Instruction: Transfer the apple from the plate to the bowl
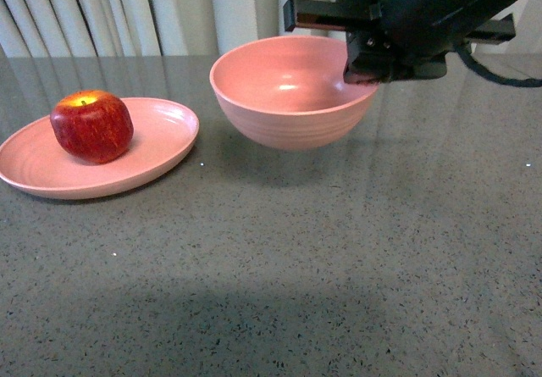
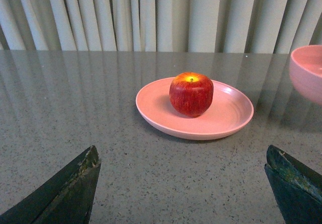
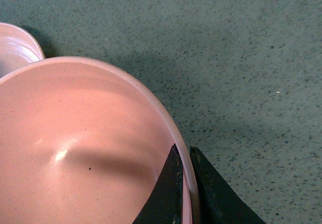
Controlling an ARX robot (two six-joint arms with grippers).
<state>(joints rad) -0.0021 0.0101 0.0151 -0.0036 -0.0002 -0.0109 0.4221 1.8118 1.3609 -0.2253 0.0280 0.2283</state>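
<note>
right end effector (image 3: pixel 184 152) pinches the bowl (image 1: pixel 288 97) rim, left end effector (image 2: pixel 181 151) spread wide.

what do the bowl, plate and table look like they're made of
Bowl: matte pink plastic or melamine, possibly ceramic; soft dull highlight, faint ridges outside.
Plate: same matte pink finish, likely the same material.
Table: grey speckled stone or stone-look laminate, semi-gloss; it faintly mirrors the curtains.

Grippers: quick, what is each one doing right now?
Left gripper: open, holding nothing.
Right gripper: shut on the bowl rim.
</note>
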